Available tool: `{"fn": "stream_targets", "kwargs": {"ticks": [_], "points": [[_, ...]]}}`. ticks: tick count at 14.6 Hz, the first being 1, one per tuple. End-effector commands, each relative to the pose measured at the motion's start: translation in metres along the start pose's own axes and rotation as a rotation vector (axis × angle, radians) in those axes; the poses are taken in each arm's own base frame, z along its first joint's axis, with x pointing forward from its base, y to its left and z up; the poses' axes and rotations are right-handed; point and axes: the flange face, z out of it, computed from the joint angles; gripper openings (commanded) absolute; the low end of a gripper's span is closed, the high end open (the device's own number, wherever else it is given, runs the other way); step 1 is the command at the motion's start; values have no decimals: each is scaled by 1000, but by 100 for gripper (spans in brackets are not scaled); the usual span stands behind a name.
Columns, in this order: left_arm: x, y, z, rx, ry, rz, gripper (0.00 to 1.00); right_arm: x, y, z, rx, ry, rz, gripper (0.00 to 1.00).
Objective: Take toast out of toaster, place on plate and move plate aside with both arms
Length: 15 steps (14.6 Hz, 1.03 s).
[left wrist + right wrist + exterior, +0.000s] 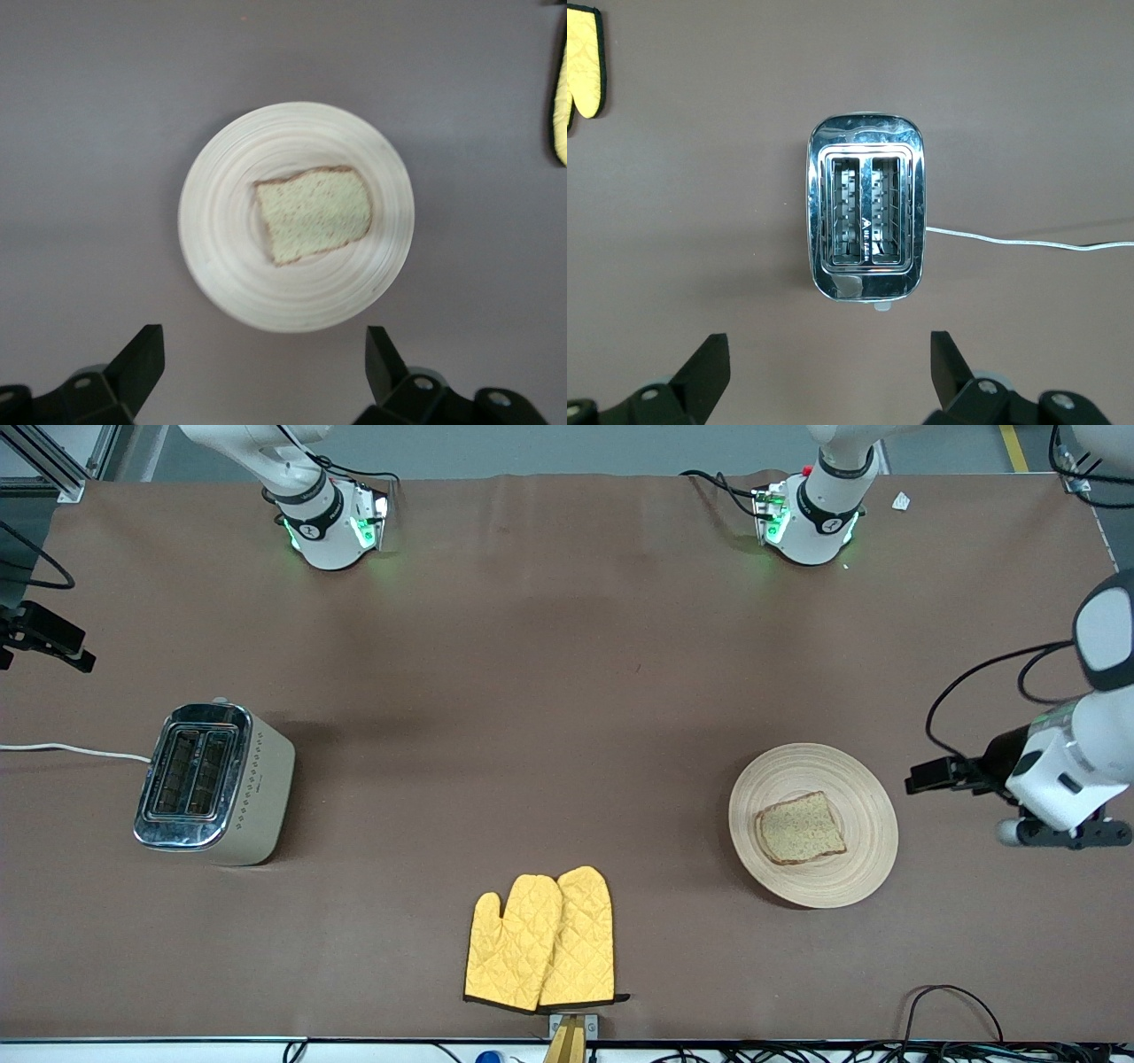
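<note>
Light-brown, dark-crusted toast (801,829) flat on grooved plate (864,788). Toaster (213,782) slots seemingly empty. Left gripper (263,376) high over the table just beside the plate, right gripper (828,376) near toaster, both spread wide.

High front overview, wrist views straight down

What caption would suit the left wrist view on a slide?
Open left pincer hovering over toast lying on a wooden plate.

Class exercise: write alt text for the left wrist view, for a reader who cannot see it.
A slice of toast lies on a round wooden plate on a brown table, seen from straight above. The open left gripper hangs over the table beside the plate, holding nothing.
</note>
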Motion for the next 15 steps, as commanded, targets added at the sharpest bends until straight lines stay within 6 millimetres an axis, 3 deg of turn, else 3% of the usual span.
{"fn": "stream_targets", "kwargs": {"ticks": [1, 3, 7, 10, 15], "points": [[-42, 3, -46, 81, -25, -16, 100, -6, -1, 0, 20, -1, 17, 100], [-59, 9, -74, 82, 1, -14, 100, -6, -1, 0, 18, -1, 17, 100], [-111, 10, -93, 95, -17, -20, 100, -7, -1, -1, 18, -1, 17, 100], [-129, 14, -94, 105, -14, -10, 100, -7, -1, 0, 18, -2, 17, 100], [-150, 37, -113, 123, 23, 34, 100, -7, -1, -1, 20, -1, 17, 100]]}}
